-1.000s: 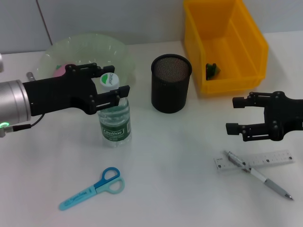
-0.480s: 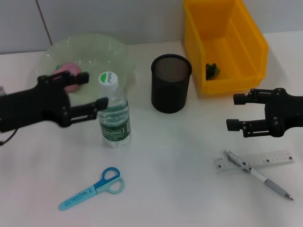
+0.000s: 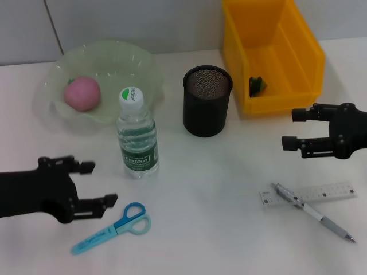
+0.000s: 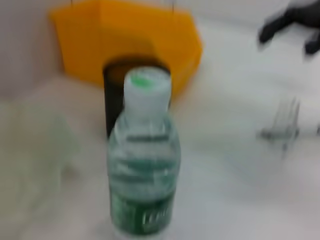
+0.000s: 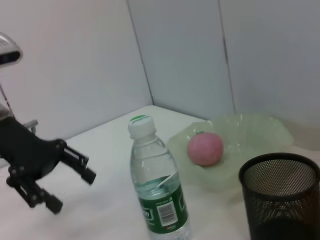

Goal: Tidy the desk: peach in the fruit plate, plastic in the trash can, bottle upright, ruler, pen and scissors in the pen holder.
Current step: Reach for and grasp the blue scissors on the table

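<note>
**Two open pincers over a half-tidied desk**

The left gripper hovers low over the white desk, its two black fingers spread apart and holding nothing. Just beyond its fingertips lie the blue scissors, flat on the desk. Past the pincer, the water bottle stands upright. Farther off, behind the bottle, the pink peach rests in the pale green fruit plate.

The right gripper hangs with fingers apart, empty. Below it, the clear ruler and pen lie crossed. Across from its fingertips stands the black mesh pen holder. Behind it, the yellow trash bin holds a green scrap.
</note>
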